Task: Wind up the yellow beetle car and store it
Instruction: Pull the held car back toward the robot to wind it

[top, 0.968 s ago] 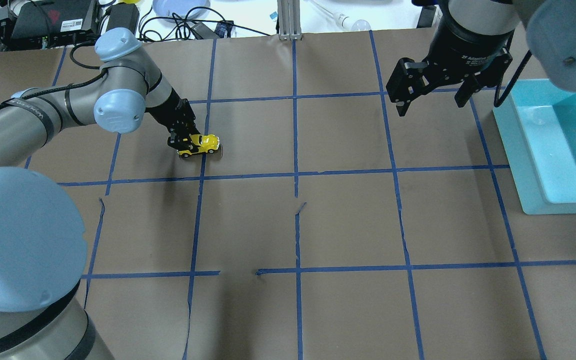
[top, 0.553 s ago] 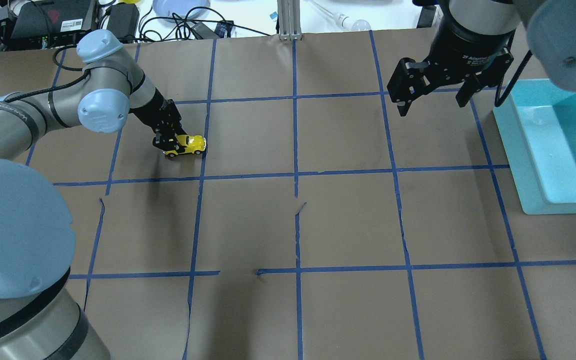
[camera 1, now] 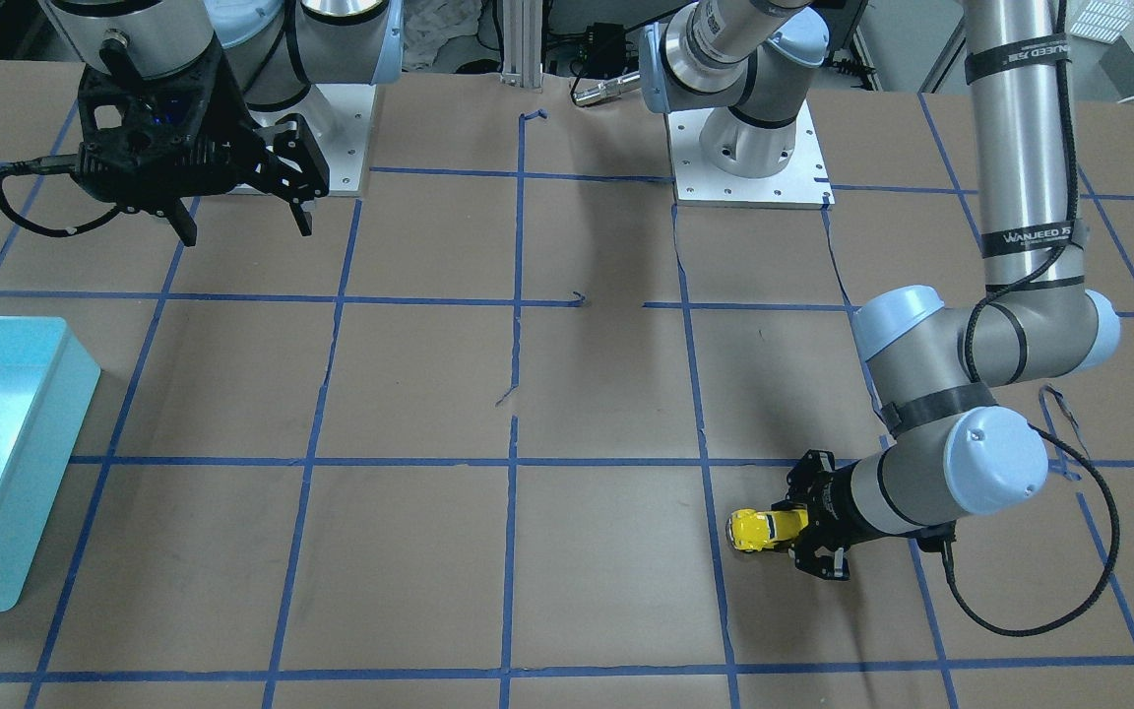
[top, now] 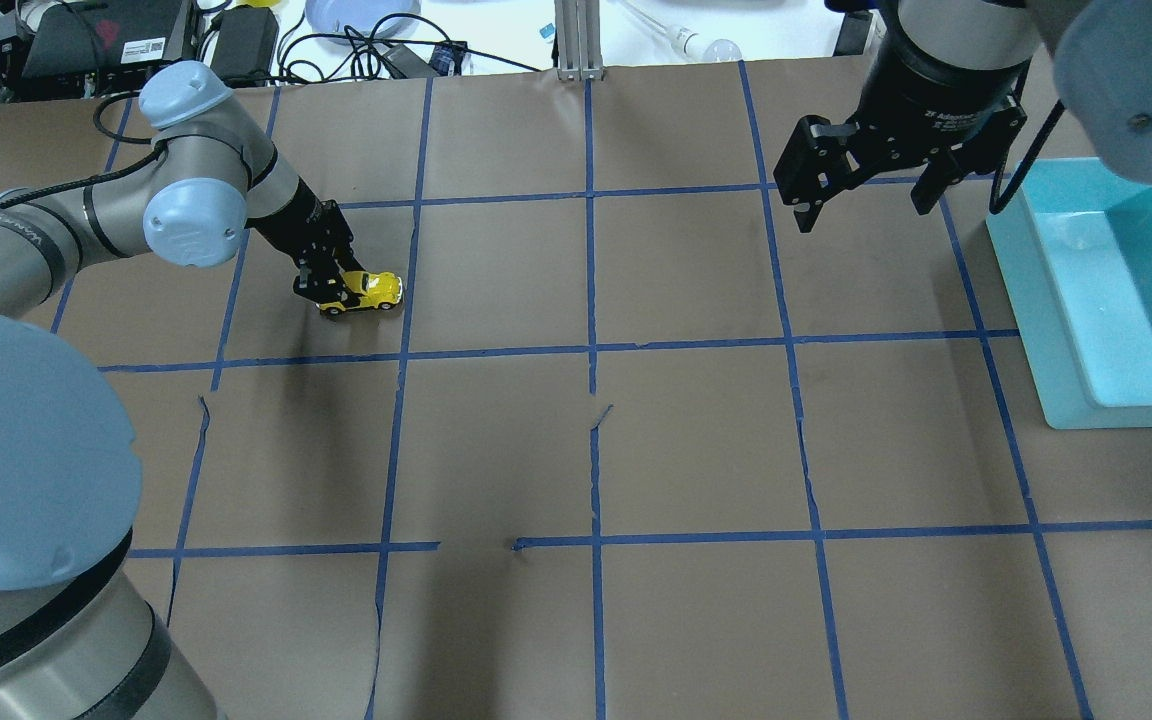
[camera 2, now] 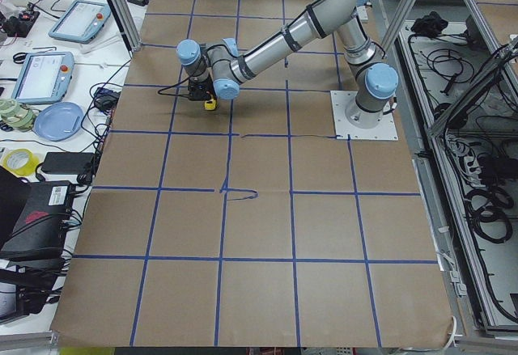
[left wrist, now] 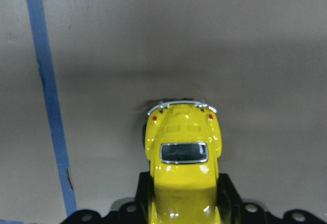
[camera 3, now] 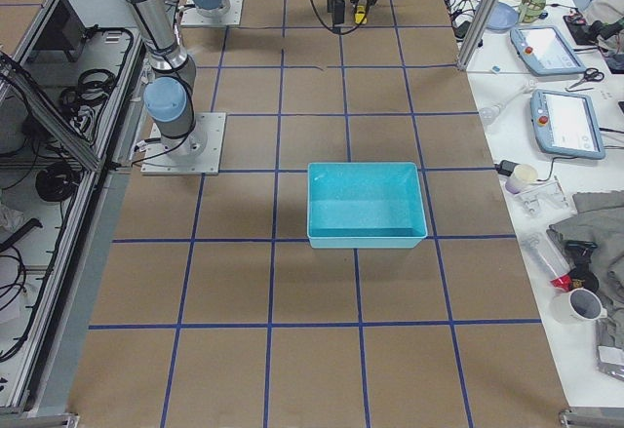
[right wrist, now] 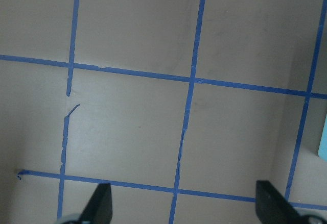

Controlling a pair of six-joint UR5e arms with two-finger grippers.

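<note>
1. Left gripper (top: 328, 288) clamps the yellow beetle car (top: 368, 290), wheels on the surface (top: 696, 440), far left.
2. Car's long axis extends straight out from it, rightward.
3. Right gripper (top: 863, 212) hangs open, well apart.

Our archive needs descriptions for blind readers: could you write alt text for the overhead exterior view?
The left gripper is shut on one end of the yellow beetle car, low on the brown table gridded with blue tape. The right gripper hangs open at upper right, beside a turquoise bin at the right edge.
</note>
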